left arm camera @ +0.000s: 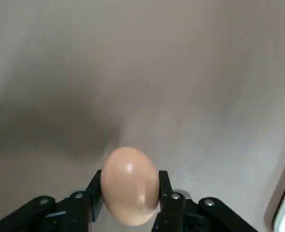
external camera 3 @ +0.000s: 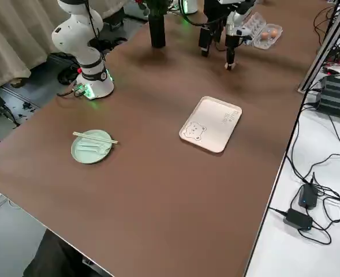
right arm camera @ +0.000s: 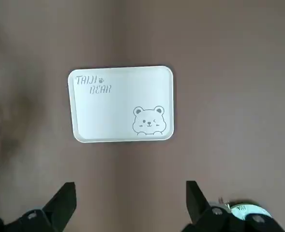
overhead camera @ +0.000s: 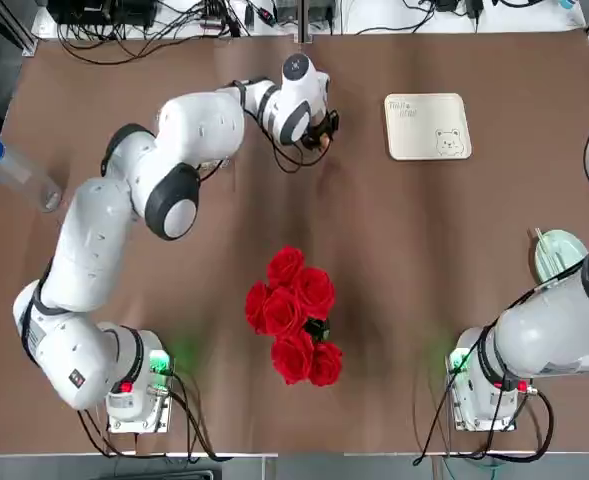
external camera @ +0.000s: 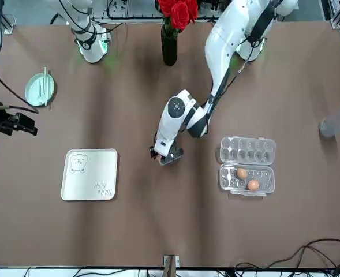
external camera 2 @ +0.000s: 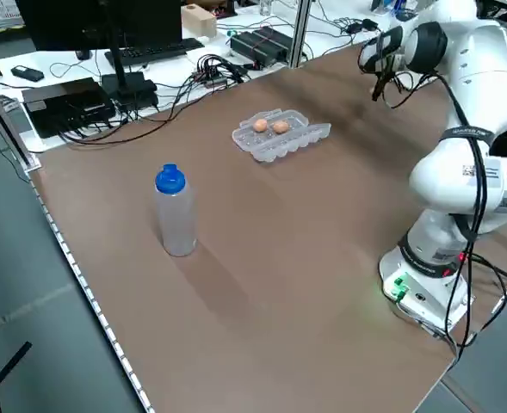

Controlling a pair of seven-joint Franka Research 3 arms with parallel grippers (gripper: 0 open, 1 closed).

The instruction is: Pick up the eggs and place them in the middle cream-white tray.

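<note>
Smooth oval egg (left arm camera: 129,186) clamped in left end effector (left arm camera: 127,203), glossy, possibly plastic

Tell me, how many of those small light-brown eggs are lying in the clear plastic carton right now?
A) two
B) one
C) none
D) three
A: two small light-brown eggs lie in the clear plastic carton, while a third egg is clamped in the left pincer over bare table; the flat cream-white tray has none on it.
</note>
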